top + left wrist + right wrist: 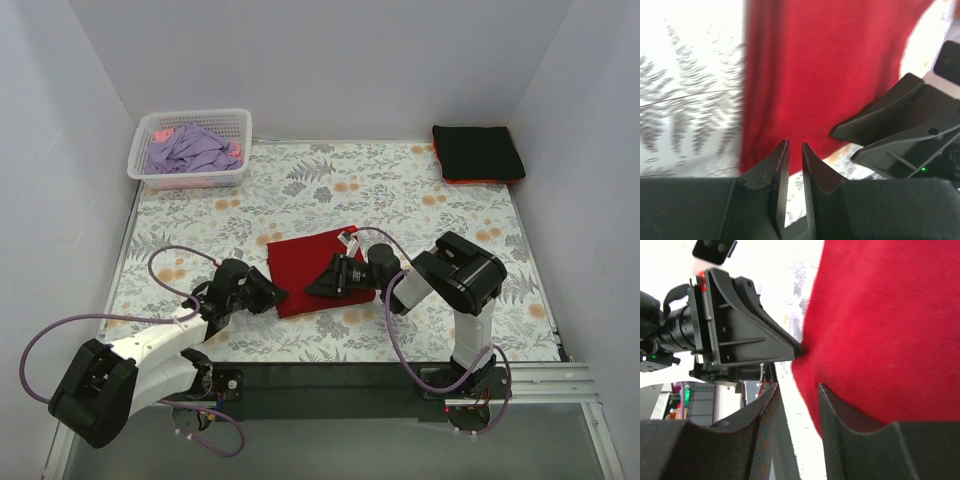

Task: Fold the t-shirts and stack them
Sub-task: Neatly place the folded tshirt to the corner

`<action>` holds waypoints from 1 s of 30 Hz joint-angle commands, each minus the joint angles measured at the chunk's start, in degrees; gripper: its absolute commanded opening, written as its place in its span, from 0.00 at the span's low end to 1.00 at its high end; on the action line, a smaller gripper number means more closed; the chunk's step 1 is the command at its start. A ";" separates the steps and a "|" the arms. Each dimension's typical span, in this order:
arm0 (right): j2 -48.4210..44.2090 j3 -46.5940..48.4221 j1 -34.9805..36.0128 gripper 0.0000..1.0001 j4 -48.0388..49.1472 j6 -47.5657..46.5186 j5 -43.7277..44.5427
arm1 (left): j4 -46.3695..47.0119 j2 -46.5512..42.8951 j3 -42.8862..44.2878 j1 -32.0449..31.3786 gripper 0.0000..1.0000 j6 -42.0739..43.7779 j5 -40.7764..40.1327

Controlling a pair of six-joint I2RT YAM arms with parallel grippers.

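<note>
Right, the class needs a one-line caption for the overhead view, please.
Overhead: left end effector and right end effector at a deep-red t-shirt; basket back left, folded stack back right.

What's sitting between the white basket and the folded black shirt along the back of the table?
Nothing. Between the white basket and the folded black t-shirt only bare floral table cloth shows, in the top view.

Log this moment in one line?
red t-shirt flat mid-table | left hand at its edge, grip unclear | right hand open at its edge
</note>
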 commanded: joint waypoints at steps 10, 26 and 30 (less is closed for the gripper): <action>-15.37 -2.21 -8.91 0.45 -9.69 -7.90 -1.80 | 8.38 13.64 14.26 -2.54 0.15 2.43 4.14; -10.34 -6.28 -17.45 0.44 -1.49 -9.38 -6.90 | 12.54 15.69 11.88 -1.60 0.15 2.86 -0.52; -12.56 2.33 -18.59 0.45 -11.87 -13.61 -6.19 | 12.25 14.97 13.91 4.39 0.15 4.27 -0.26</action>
